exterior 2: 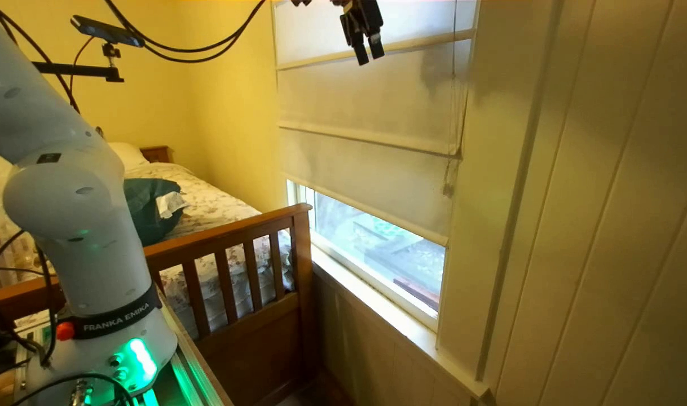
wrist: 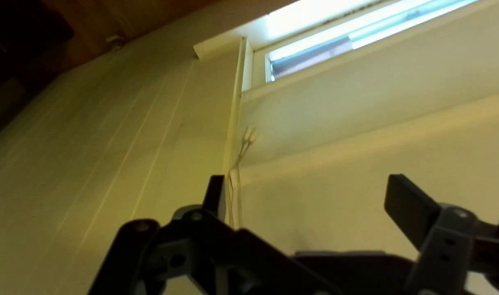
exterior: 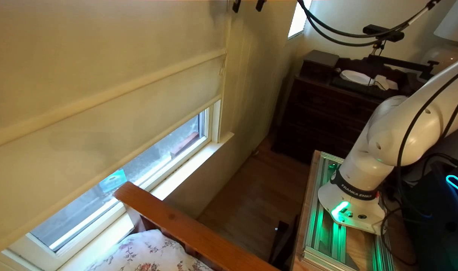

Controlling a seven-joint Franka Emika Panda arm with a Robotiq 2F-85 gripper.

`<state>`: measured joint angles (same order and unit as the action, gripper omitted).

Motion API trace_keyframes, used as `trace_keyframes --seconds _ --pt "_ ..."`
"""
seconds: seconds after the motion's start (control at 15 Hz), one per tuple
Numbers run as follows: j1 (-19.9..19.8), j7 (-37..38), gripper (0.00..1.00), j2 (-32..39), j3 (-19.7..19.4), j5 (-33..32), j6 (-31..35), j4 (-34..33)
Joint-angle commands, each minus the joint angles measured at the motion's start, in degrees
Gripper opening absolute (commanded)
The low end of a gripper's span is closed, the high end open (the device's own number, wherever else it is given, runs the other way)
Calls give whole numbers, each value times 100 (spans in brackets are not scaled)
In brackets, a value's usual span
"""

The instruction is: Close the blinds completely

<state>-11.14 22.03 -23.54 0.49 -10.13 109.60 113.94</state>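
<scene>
Mostly down, but not fully closed

Left to right in an exterior view, the blinds (exterior: 78, 141) hang over the window (exterior: 153, 166), short of the sill (exterior: 187, 169). They should handle as light, soft, easily creased cloth; the cord pulls (wrist: 246, 134) at their edge seem the safest hold. The footboard (exterior: 184, 224) stands near the sill and may hinder a low reach. Further right, high up, the fingers (exterior: 236, 6) hang spread apart, gripping nothing visible; then come the dresser (exterior: 311, 113) and the arm's base (exterior: 353, 210).

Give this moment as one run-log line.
blinds: partly lowered | window: bottom strip uncovered | hand: open | cord tassels: ungripped | task: unfinished
</scene>
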Motion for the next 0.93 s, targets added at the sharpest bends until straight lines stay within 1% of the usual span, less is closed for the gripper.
trace_keyframes --seconds 0.0,0.13,0.27,0.47,0.67,0.73,0.87 --pt "107 -189 100 -306 -59 -38 -389 591" --pt "173 -372 100 -396 -69 -7 -572 851" --pt "256 -583 100 -488 -87 25 -575 1095" --pt "399 -991 100 -679 -158 77 -201 1471" --pt "524 -1345 100 -844 -250 203 -155 1716" --pt "420 -1057 100 -520 -134 40 -347 1380" --pt "457 -1178 100 -617 -168 64 -290 1507"
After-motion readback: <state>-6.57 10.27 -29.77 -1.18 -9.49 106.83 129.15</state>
